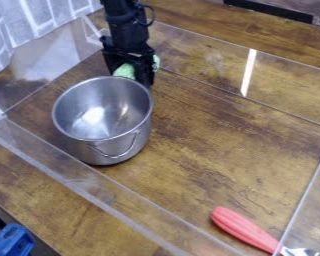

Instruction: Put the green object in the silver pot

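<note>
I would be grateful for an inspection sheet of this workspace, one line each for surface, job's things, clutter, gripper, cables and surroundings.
Surface: brown wooden table, with pale straight lines across it.
Job's things: silver pot upright at left, its inside looking bare; green object just behind it, outside the pot.
Clutter: red-handled utensil near the front right edge; blue item at the front left corner, unclear what.
Gripper: dark gripper at the green object; too small and dark to tell whether it grips.
Cables: dark cable looping by the arm at top left.
Surroundings: pale, shiny sheet-like material at upper left; otherwise unclear.
</note>
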### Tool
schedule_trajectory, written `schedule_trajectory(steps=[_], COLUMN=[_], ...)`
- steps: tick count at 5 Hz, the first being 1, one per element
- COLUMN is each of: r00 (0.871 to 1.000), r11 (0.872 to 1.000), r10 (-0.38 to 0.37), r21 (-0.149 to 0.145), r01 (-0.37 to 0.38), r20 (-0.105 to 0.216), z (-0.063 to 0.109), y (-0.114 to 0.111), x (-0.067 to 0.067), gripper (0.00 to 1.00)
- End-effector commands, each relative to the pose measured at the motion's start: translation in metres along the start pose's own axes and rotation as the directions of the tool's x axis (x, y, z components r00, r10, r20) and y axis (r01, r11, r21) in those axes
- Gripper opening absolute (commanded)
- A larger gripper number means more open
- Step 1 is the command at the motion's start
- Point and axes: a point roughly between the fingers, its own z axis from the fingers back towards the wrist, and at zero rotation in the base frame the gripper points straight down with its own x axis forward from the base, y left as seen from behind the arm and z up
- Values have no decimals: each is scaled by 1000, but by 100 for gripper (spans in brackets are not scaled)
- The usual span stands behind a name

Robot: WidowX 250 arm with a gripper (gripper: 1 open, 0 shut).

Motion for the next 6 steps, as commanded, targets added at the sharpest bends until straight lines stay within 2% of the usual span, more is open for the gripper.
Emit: schedule_trajectory(steps=[1,2,3,4,5,6], r00=[995,994,993,990,985,978], r11=[999,997,995,993,987,980], r10=[32,70,93,116,157,197], r21=[28,28,22,17,12,7], r01=[-34,-73,-95,-118,-158,-198], r20=[91,85,78,76,73,70], z=[25,16,22,31,14,-5], y=[13,29,27,25,23,21], x=[10,3,2,4,4,5], gripper=[100,100,100,0,0,100])
